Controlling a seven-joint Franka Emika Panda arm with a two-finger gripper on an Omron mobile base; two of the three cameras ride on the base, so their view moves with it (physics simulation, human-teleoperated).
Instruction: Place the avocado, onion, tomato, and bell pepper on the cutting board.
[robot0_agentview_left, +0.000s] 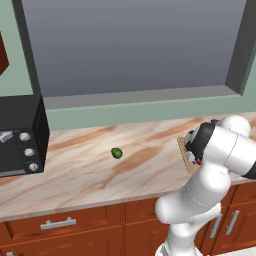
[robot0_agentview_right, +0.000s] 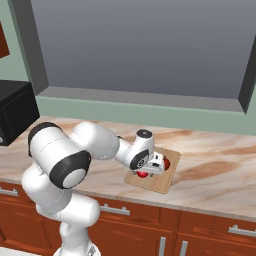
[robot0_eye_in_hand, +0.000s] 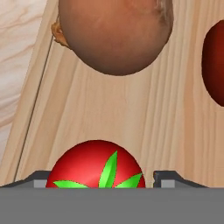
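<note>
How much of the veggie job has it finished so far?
Mostly done. The onion and bell pepper already lie on the cutting board. The tomato sits on the board too, between the fingers of the gripper, which looks open around it. Left: the avocado, alone on the counter.

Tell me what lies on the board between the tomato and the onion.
Nothing: in the hand view, bare wood of the cutting board separates the tomato from the onion. The bell pepper sits off to one side.
</note>
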